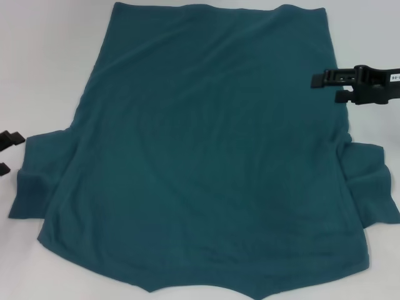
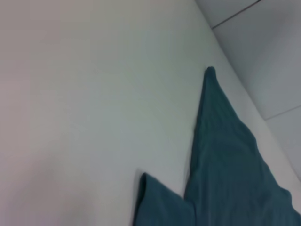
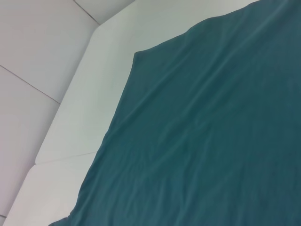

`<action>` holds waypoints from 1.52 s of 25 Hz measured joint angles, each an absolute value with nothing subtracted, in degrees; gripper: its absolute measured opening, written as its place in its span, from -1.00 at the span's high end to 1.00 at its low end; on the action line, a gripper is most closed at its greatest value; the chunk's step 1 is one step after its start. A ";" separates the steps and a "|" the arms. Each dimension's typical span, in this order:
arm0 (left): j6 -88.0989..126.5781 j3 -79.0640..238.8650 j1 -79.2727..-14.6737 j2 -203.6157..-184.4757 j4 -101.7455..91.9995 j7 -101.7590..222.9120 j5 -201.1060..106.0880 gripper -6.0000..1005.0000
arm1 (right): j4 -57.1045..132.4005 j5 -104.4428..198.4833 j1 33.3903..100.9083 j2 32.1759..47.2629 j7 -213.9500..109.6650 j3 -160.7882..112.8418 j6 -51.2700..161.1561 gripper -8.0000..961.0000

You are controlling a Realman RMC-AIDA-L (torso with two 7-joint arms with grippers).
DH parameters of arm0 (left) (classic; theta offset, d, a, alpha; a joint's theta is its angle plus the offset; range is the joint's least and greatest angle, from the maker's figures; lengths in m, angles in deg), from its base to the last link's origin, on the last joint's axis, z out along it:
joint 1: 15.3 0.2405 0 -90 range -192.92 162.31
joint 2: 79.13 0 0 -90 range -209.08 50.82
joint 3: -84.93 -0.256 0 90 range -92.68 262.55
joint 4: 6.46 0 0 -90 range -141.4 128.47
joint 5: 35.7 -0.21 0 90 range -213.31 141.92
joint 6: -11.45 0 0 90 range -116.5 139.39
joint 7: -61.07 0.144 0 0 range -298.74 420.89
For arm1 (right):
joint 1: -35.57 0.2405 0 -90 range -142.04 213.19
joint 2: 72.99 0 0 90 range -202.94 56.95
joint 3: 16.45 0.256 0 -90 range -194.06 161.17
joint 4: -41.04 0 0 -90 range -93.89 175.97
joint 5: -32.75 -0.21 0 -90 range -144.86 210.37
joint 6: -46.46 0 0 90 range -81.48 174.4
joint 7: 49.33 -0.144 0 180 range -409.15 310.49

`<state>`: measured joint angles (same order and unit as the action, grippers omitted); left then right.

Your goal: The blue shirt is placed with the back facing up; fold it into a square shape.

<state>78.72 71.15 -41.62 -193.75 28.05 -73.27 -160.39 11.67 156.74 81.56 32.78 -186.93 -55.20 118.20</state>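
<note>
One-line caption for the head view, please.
Blue shirt spread flat on white table; right gripper open over its edge.

Black, blocky right gripper (image 1: 329, 87) bears a small white label.

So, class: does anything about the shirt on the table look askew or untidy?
The blue shirt lies flat but its sleeves are uneven: the left sleeve is bunched, the right sleeve rumpled. Right gripper hovers open at its edge.
</note>
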 joint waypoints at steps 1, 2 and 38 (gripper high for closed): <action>78.48 70.91 -41.63 -193.75 27.82 -73.18 -160.39 -0.86 | 11.68 156.75 81.49 32.78 -186.94 -55.19 118.18 -0.90; 78.02 70.47 -41.65 -193.78 27.56 -73.09 -160.40 -0.86 | 11.68 156.76 81.43 32.78 -186.96 -55.18 118.18 -0.90; 75.47 61.86 -42.30 -194.27 27.89 -72.84 -161.54 -0.41 | 11.58 156.50 80.67 32.68 -186.96 -53.87 118.10 -0.84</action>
